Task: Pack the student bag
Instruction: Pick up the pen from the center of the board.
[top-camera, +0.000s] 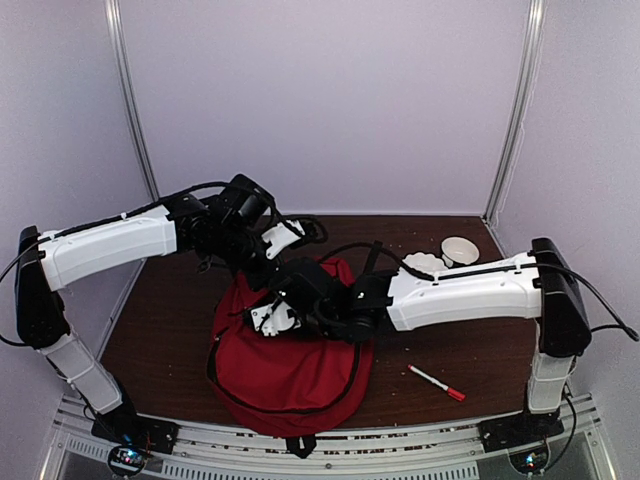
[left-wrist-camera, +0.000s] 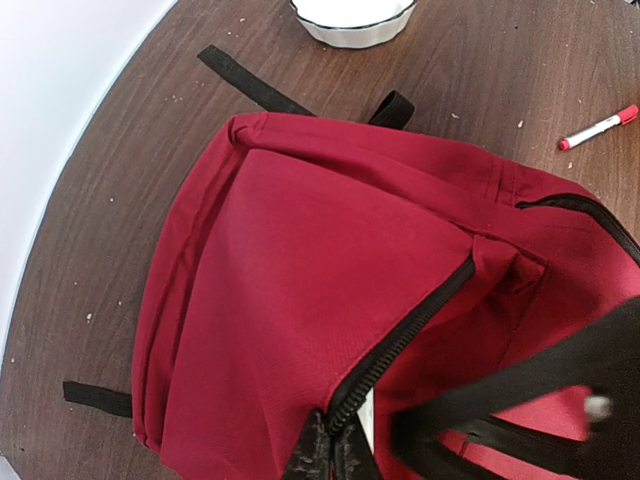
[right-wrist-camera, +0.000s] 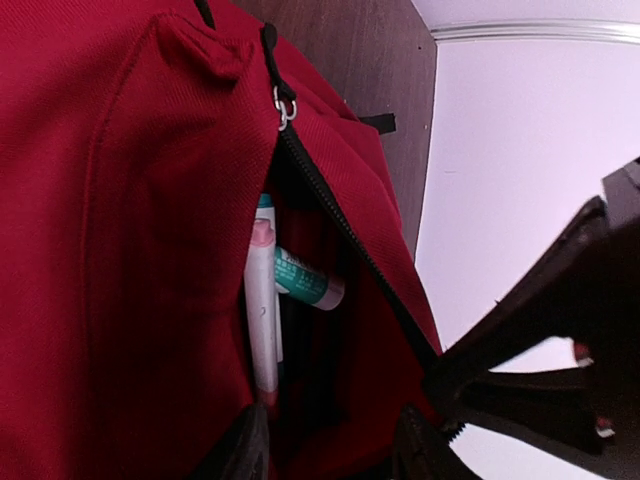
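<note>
The student bag (top-camera: 285, 375), a big red backpack, lies on the table between both arms. My left gripper (left-wrist-camera: 335, 452) is shut on the black zipper edge of the student bag (left-wrist-camera: 300, 280), holding a pocket's mouth up. My right gripper (right-wrist-camera: 330, 455) is open at that pocket's mouth, nothing between its fingers. Inside the pocket a white marker with a pink cap (right-wrist-camera: 262, 320) stands along the left wall, its lower end near my left fingertip. A green-and-white tube (right-wrist-camera: 305, 282) lies behind it. In the top view both grippers meet over the bag's upper part.
A red-capped marker (top-camera: 435, 383) lies on the wood table right of the bag, also seen from the left wrist as the marker (left-wrist-camera: 598, 128). A white bowl (top-camera: 460, 250) and another with a scalloped rim sit at the back right. Black straps (left-wrist-camera: 250, 85) trail from the bag.
</note>
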